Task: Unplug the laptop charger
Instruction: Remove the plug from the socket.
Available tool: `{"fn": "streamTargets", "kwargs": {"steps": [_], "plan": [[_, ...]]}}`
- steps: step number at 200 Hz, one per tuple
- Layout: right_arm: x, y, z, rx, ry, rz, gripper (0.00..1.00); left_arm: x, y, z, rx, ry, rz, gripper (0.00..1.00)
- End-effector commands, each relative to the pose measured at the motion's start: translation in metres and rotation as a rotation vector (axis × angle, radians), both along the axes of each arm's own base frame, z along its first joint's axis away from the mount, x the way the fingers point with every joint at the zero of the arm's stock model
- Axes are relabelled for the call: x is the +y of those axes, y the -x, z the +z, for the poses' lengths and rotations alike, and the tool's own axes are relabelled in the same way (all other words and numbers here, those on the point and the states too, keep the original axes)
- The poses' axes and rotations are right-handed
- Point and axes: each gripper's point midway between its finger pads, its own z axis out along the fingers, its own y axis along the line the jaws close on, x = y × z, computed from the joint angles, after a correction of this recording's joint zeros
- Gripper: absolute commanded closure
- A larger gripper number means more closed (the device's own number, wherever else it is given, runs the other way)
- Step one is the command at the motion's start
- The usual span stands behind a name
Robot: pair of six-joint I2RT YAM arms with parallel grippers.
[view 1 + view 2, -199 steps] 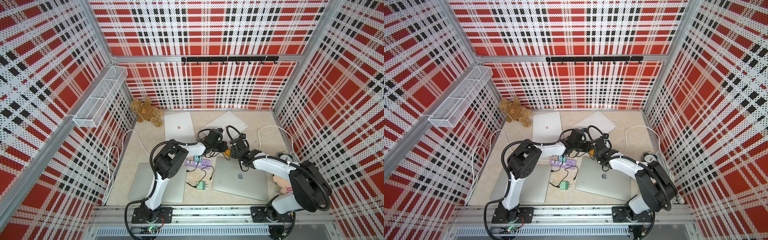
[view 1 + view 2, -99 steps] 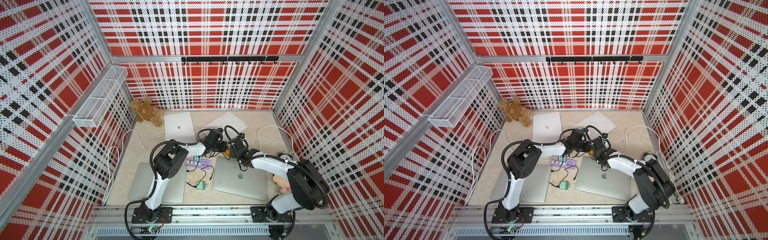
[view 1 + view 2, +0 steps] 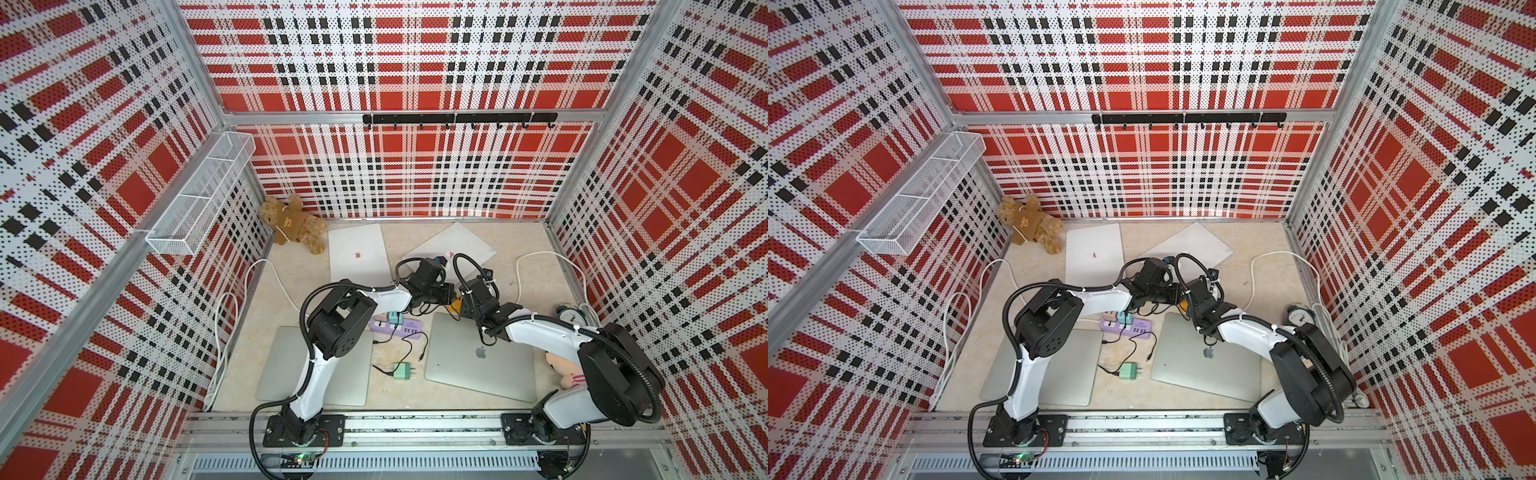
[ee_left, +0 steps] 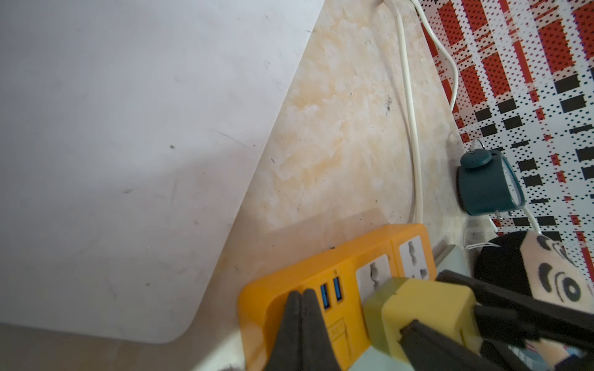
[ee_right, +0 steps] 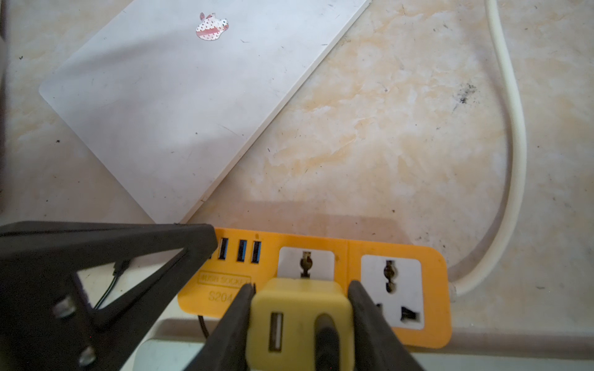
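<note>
A yellow laptop charger [image 5: 299,318] sits in the socket next to the USB ports of an orange power strip [image 5: 430,266]. A black cable [image 5: 326,337] runs out of its face. My right gripper [image 5: 302,286] is shut on the charger, one finger on each side. My left gripper [image 4: 302,294] is shut with nothing in it, and its tips press down on the strip's USB end [image 4: 321,263]. From the left wrist the charger [image 4: 424,314] shows with a right finger [image 4: 514,308] on it. In a top view both grippers meet over the strip [image 3: 456,304]. The plug's prongs are hidden.
A white laptop with a sticker [image 5: 180,96] lies just behind the strip. A silver laptop [image 3: 482,361] lies under the right arm. Near the middle are a purple power strip [image 3: 399,326] and a loose green charger [image 3: 402,371]. A teal alarm clock [image 4: 482,183], plush doll [image 4: 546,273] and white cord [image 5: 514,128] lie to the right.
My right gripper has stayed in place and tightened a little on the charger. The left arm has stayed put on the strip.
</note>
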Motion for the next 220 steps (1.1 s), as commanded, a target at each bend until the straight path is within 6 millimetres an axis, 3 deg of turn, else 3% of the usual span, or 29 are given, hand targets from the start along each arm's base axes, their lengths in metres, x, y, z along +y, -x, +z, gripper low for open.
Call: {"fn": "streamTargets", "kwargs": {"steps": [1,99,182,220], "plan": [[0.008,0.005,-0.001,0.021,-0.025,0.021,0.67,0.017,0.029,-0.054,0.110,-0.147,-0.018,1.00],[0.016,0.004,0.002,0.015,-0.090,0.047,0.67,0.021,0.031,-0.065,0.123,-0.169,-0.016,1.00],[0.006,0.004,0.010,-0.013,-0.135,0.030,0.68,0.020,0.033,-0.070,0.137,-0.170,-0.023,1.00],[0.012,0.002,-0.001,0.029,-0.083,0.043,0.69,0.023,0.035,-0.074,0.140,-0.181,-0.020,1.00]]}}
